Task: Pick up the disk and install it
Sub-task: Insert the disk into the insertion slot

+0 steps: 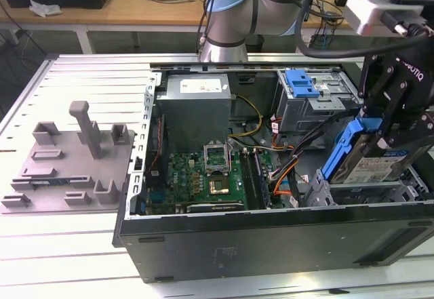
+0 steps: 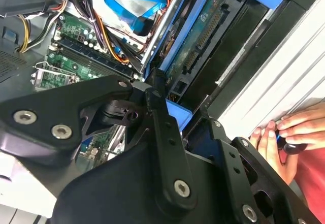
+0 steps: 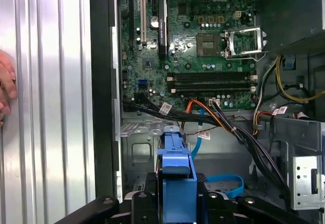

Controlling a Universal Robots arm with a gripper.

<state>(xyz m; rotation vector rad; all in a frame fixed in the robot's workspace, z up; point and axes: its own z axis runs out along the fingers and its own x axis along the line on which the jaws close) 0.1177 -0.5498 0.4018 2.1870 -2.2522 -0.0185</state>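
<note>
Currently pincer (image 1: 388, 131) is clamped on disk (image 1: 374, 167) at its upper end; disk's long axis is tilted, lower end pointing into drive bay (image 1: 324, 189) directly below, approx aligned.

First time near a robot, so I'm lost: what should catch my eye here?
An open computer case lies on the table, its green motherboard in the middle. At the exterior view's right, the black gripper holds the blue-framed disk tilted, its lower end down in the case.

Inside case (image 1: 271, 245), disk (image 1: 382, 167) near motherboard (image 1: 203, 177).
</note>
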